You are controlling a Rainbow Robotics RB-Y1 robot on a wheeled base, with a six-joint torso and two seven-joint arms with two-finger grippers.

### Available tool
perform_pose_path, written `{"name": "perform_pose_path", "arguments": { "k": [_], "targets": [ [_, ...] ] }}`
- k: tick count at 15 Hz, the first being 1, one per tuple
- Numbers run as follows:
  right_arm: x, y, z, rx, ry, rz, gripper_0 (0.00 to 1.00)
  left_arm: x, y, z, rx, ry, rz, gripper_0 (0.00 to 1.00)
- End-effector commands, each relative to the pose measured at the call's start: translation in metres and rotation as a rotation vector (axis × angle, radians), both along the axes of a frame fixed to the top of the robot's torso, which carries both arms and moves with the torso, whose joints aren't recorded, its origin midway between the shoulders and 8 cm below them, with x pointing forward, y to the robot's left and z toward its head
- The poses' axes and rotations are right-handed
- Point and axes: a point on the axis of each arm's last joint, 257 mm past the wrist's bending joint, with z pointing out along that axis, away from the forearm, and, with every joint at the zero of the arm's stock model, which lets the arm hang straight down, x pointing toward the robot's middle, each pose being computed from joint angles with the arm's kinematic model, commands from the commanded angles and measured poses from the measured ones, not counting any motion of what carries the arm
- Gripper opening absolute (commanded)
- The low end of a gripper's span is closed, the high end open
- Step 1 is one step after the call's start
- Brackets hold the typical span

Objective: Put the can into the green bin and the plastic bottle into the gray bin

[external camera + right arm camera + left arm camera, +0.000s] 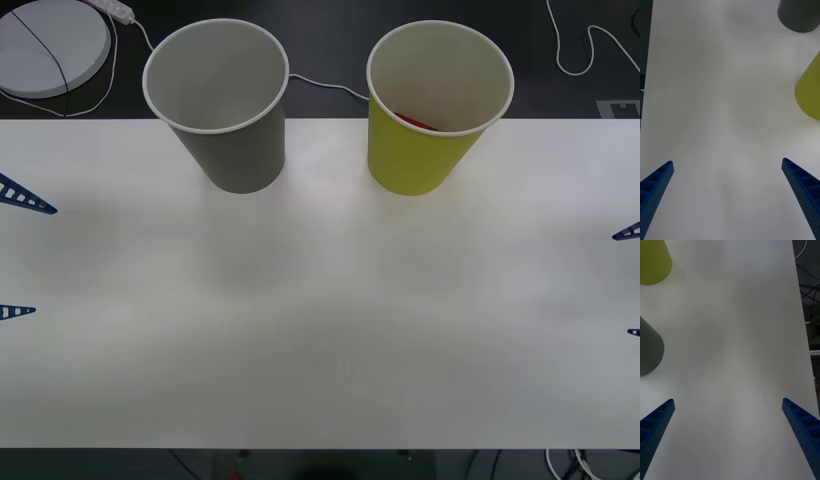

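I see the can (414,122) as a red sliver inside the green bin (420,150), gray bin (235,140) beside it at the tabletop (320,330) rear edge. Left gripper (728,427) and right gripper (728,187) flank the sides, fingers wide.

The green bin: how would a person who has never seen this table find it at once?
Look at the white table, along its far edge, where two big cup-shaped bins stand apart. The green bin is on the robot's right. It alone is yellow-green, with something red inside; the gray bin is gray.
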Motion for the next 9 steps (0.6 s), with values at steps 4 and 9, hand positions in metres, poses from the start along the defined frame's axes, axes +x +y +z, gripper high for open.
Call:
{"name": "perform_pose_path", "arguments": {
  "k": [4, 9],
  "targets": [
    [-0.0077, 0.0005, -0.0066, 0.001, 0.004, 0.025, 1.0, 0.0, 0.0, 0.0, 0.0, 0.0, 0.0, 1.0],
    [-0.0077, 0.0005, -0.0066, 0.001, 0.004, 0.025, 1.0, 0.0, 0.0, 0.0, 0.0, 0.0, 0.0, 1.0]
  ]
}}
